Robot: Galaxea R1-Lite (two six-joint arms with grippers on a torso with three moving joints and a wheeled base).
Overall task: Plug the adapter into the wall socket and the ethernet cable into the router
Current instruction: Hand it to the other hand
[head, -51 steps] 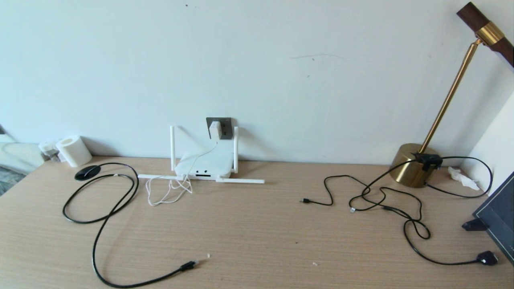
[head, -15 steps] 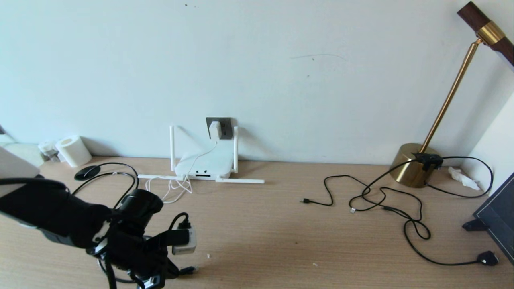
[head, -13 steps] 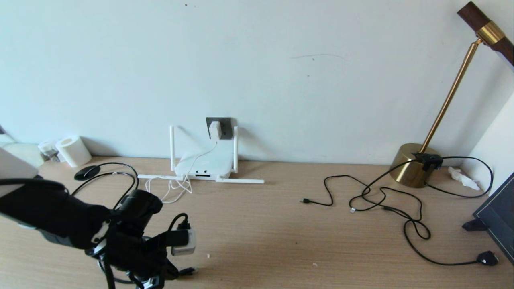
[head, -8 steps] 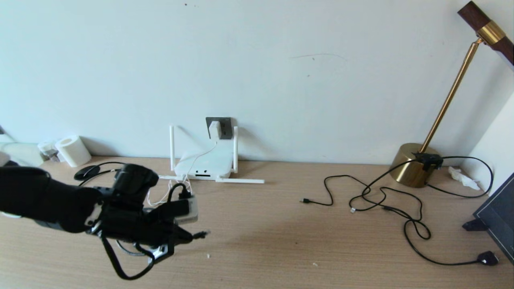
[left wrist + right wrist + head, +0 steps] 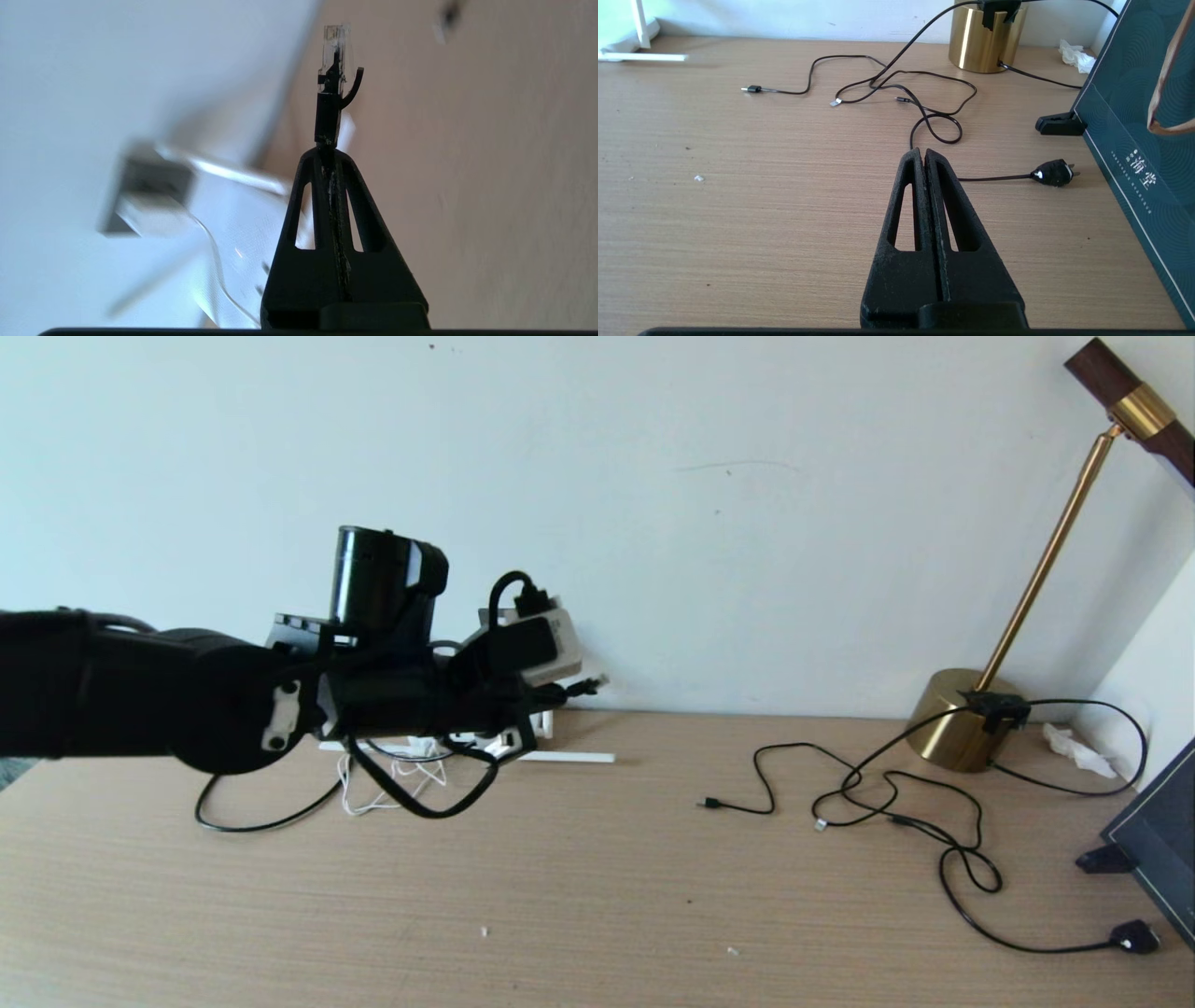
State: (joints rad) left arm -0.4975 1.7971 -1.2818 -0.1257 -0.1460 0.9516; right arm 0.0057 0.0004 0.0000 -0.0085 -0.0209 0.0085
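Two end effectors are closed. The left end effector is raised off the worktop, pinching the ethernet cable by its black boot, the clear plug tip sticking out beyond the fingertips toward the right. The left arm covers most of the router and the wall socket in the head view; in the wrist view the adapter sits in the socket, blurred. At three o'clock from the arm, thin black cords sprawl beside a brass lamp base. The right end effector hangs empty near a flat black plug and a dark box.
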